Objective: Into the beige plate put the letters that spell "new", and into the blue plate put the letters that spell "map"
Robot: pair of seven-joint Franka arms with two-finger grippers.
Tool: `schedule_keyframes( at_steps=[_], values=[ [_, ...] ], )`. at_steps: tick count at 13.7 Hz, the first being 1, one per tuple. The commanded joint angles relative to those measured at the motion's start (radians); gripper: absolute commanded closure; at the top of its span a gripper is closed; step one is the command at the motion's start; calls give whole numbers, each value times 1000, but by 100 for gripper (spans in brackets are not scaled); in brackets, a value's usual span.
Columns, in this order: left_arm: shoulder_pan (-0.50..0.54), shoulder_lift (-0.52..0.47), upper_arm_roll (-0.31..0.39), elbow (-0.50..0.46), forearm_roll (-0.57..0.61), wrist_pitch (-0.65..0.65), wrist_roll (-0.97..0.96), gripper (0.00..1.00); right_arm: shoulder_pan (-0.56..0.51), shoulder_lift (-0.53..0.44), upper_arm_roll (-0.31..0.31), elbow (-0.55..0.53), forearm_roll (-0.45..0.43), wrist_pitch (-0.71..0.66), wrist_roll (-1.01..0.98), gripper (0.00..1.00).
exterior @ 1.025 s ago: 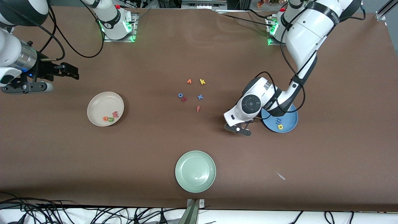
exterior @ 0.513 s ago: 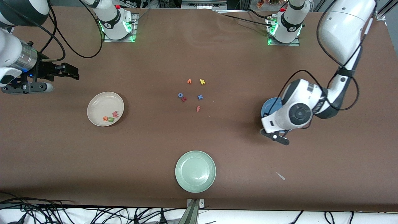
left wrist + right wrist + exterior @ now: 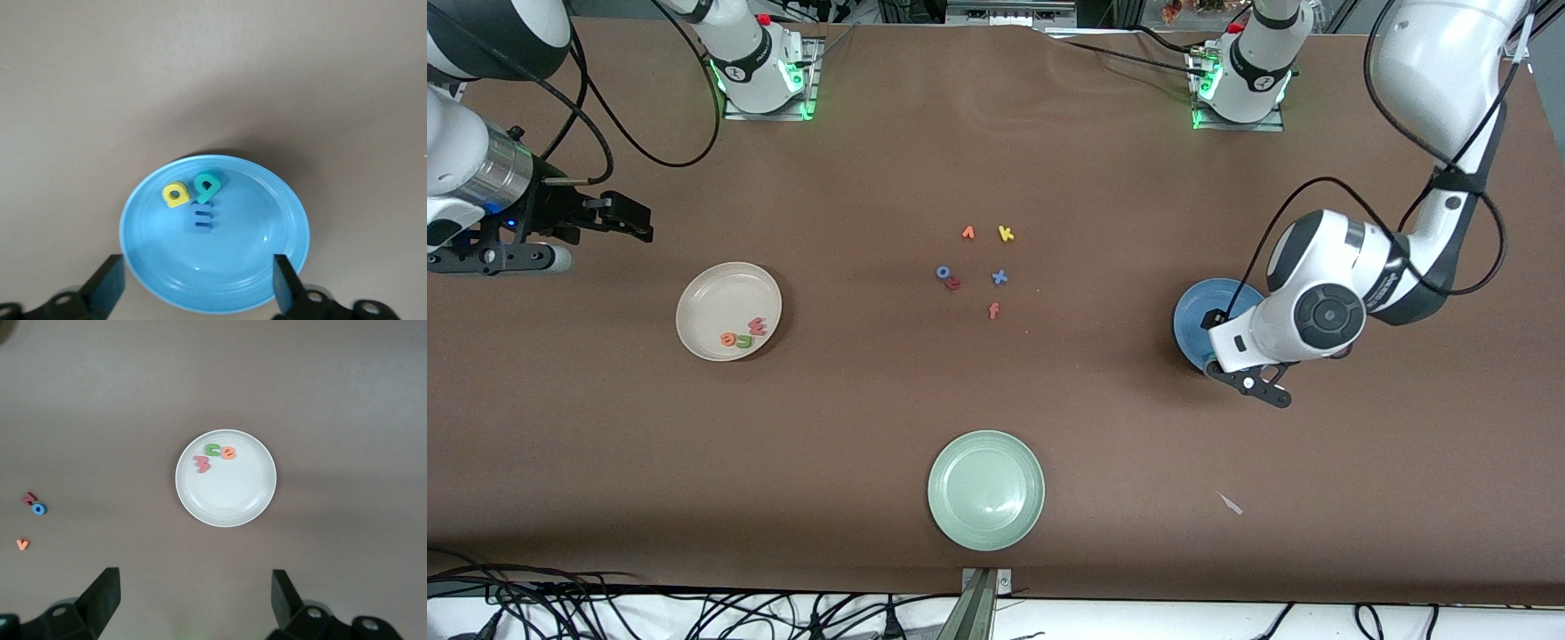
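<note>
Blue plate (image 3: 220,280) at the left arm's end of the surface holds the yellow a (image 3: 175,195), teal p (image 3: 206,186) and blue m (image 3: 201,218), and we see the left end effector (image 3: 197,283) spread and empty just above it; we judge a careless lift could clip the rim and scatter them. Over by the beige plate (image 3: 716,293) with its green c (image 3: 213,449), orange e (image 3: 228,453) and pink w (image 3: 203,464), the right end effector (image 3: 195,600) waits spread; we read no brand or label.
</note>
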Motion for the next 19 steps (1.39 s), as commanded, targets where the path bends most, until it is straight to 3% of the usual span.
schedule_keyframes(
  at_steps=[1, 4, 6, 10, 15, 19],
  values=[
    [11, -88, -7, 22, -51, -45, 10, 0, 0, 1, 5, 12, -17, -3, 15, 0],
    [-9, -161, 35, 126, -172, -97, 8, 0, 0, 1, 5, 12, -17, -5, 15, 0],
    [-71, -251, 174, 154, -306, -154, 8, 0, 0, 1, 5, 12, -17, -11, 15, 0],
    [-173, -400, 379, 125, -324, -166, 4, 0, 0, 1, 5, 12, -17, -12, 15, 0],
    [-161, -535, 384, -58, -322, -163, -35, 0, 0, 1, 5, 12, -17, -15, 15, 0],
    [-151, -537, 381, -46, -324, -214, -47, 0, 2, 1, 5, 11, -17, -17, 15, 0]
  ],
)
